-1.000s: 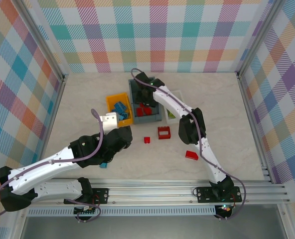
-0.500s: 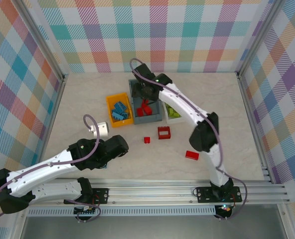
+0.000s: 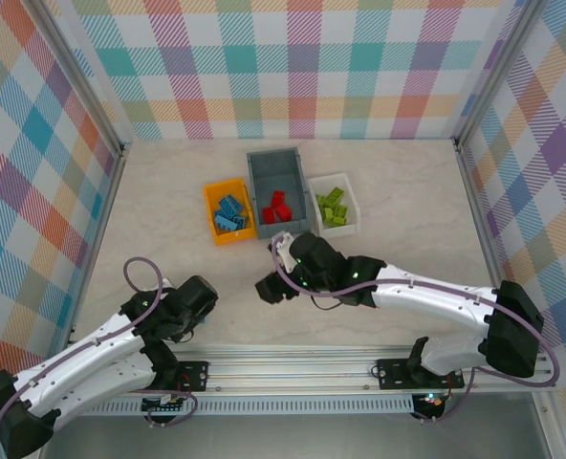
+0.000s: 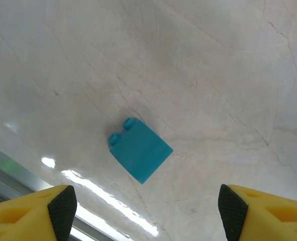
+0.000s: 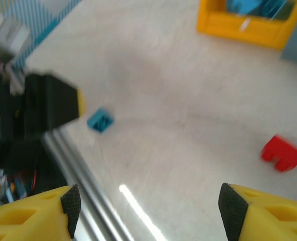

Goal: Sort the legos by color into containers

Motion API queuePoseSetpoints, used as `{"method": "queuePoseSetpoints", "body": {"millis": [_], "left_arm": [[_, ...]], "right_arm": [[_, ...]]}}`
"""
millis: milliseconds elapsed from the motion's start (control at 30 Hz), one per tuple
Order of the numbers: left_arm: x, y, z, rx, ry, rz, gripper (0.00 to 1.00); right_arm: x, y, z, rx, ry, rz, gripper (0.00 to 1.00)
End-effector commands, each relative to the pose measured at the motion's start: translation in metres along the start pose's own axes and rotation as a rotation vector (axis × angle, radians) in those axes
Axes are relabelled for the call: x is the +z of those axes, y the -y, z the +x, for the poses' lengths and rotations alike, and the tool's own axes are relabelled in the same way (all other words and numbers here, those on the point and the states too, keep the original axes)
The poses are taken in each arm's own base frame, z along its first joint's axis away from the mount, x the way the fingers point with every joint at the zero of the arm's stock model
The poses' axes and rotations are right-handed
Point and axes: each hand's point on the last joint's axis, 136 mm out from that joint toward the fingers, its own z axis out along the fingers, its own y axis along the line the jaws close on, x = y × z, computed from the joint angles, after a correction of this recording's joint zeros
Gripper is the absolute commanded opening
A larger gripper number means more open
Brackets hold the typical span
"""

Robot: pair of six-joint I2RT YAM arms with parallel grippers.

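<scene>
A teal-blue lego (image 4: 140, 149) lies on the marble table just ahead of my left gripper (image 4: 147, 211), which hovers over it open and empty. The right wrist view shows the same brick (image 5: 100, 120) near the table's front rail, and a red lego (image 5: 284, 153) lying to the right. My right gripper (image 5: 147, 208) is open with nothing between its fingers, well above the near middle of the table (image 3: 269, 289). At the back stand the orange-yellow bin (image 3: 210, 203) with blue legos, the grey-blue bin (image 3: 255, 188) with red ones and the white bin (image 3: 352, 203) with green ones.
The metal front rail (image 3: 359, 359) runs along the near edge, close to the blue brick. My left gripper (image 3: 197, 298) and right forearm (image 3: 426, 296) are over the near table. Checked walls close in the left, back and right sides.
My right arm has swung from over the grey-blue bin to above the near middle of the table. The left arm has pulled back to the near left, and its jaws have opened wider.
</scene>
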Motion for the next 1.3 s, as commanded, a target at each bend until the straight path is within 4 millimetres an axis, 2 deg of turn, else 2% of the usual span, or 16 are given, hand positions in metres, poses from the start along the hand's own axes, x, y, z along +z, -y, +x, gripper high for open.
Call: {"method": "queuePoseSetpoints", "body": {"millis": [0, 200, 367, 433, 600, 700, 800, 900, 1000, 1067, 1167, 1267], "left_arm": [[0.014, 0.013, 0.015, -0.228, -0.074, 0.05, 0.78], [0.03, 0.006, 0.011, -0.379, -0.046, 0.034, 0.79], [0.047, 0.004, 0.007, -0.462, -0.041, 0.055, 0.74], [0.05, 0.001, 0.006, -0.48, -0.043, 0.049, 0.68], [0.056, 0.001, 0.002, -0.498, -0.051, 0.045, 0.43], [0.057, 0.003, 0.004, -0.494, -0.063, 0.046, 0.35], [0.051, 0.01, 0.0, -0.482, -0.06, 0.067, 0.32], [0.032, 0.034, -0.015, -0.422, -0.024, 0.14, 0.31], [0.005, 0.077, -0.036, -0.263, 0.013, 0.213, 0.31], [-0.005, 0.105, -0.046, -0.166, 0.011, 0.221, 0.3], [-0.008, 0.143, -0.065, -0.062, 0.009, 0.22, 0.29], [-0.004, 0.177, -0.092, -0.002, 0.022, 0.208, 0.29]], "right_arm": [[-0.016, -0.042, -0.009, -0.108, 0.076, -0.19, 0.76], [-0.016, -0.049, 0.005, -0.107, 0.045, -0.188, 0.77], [-0.01, -0.051, 0.008, -0.088, 0.038, -0.173, 0.76], [-0.006, -0.05, 0.01, -0.08, 0.03, -0.17, 0.76], [-0.001, -0.053, 0.012, -0.067, 0.028, -0.17, 0.75], [0.001, -0.051, 0.012, -0.06, 0.027, -0.162, 0.75], [0.0, -0.048, 0.013, -0.054, 0.03, -0.147, 0.74], [-0.006, -0.041, 0.008, -0.037, 0.063, -0.109, 0.73], [-0.019, -0.028, -0.005, 0.014, 0.154, -0.04, 0.71], [-0.028, -0.017, -0.016, 0.066, 0.233, 0.007, 0.72], [-0.035, -0.01, -0.033, 0.107, 0.341, 0.035, 0.73], [-0.039, -0.008, -0.047, 0.124, 0.403, 0.05, 0.74]]}}
